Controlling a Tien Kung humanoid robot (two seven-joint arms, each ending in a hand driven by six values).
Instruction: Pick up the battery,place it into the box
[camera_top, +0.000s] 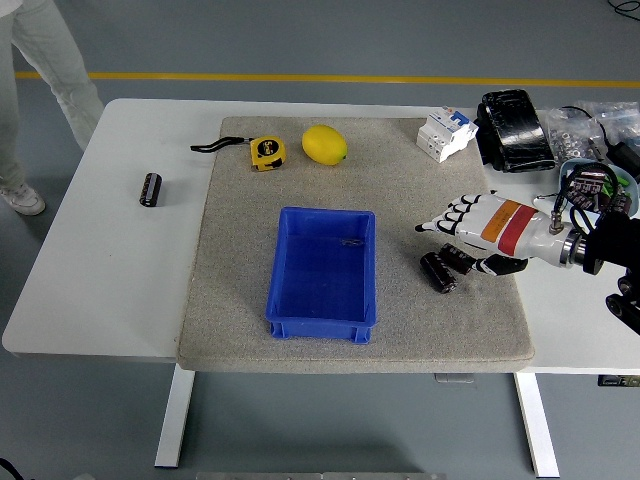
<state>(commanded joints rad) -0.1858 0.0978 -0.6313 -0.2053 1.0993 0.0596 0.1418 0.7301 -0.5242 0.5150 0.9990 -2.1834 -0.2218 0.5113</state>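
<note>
Two batteries (446, 266) lie side by side on the grey mat (240, 250), just right of the blue box (322, 272) — another battery (150, 188) sits far off on the white table (110, 270), near its left edge. The right hand (470, 232) hovers over the pair, fingers (440, 222) stretched out flat above them and thumb low beside them, gripping nothing. This looks like the reach-and-grasp step; no battery is lifted. Next, the hand must drop and close thumb against fingers round one battery — cleanly, without nudging its neighbour — then carry it left over the box rim.
</note>
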